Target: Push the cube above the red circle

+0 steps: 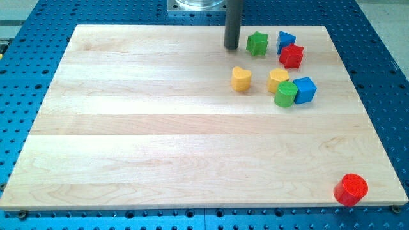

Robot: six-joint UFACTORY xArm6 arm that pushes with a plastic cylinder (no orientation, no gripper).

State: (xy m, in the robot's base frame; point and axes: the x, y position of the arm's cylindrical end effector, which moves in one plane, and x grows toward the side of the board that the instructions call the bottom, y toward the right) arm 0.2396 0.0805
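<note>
Near the board's far right: a small blue cube (pixel 305 89) of what looked like painted wood or plastic sat touching a green cylinder (pixel 285 94) at its nine o'clock.
Target spot: the red circular block (pixel 351 190) lay alone at the near right corner of the pale wooden board (pixel 160 140), well apart from the cube, at about five o'clock from it.
Handling, as I judged it: the cube seemed light, stiff and flat-faced, likely to slide easily on smooth wood and to twist if struck off-centre.
Where to press: no holding was possible; contact on the cube's far face, near its middle, seemed the sensible place, driving it towards six o'clock.
Rod: my tip (pixel 231 47) rested on the board at ten o'clock from the cube, well apart from it, just beside a green star-like block (pixel 257 43) at its three o'clock.
Jaws: none existed on this arm, only the bare rod, which held nothing.
Neighbours: a second blue block (pixel 286 41), shape unclear, touched a red star-shaped block (pixel 291 56) at twelve o'clock from the cube.
Yellow pieces: one yellow heart-like block (pixel 241 78) stood apart at nine o'clock; another yellow block (pixel 277 80) was tucked against the green cylinder.
In the way: between tip and cube stood the yellow block tucked against the green cylinder, so a straight approach risked shifting it; the path from cube to red circular block looked open.
</note>
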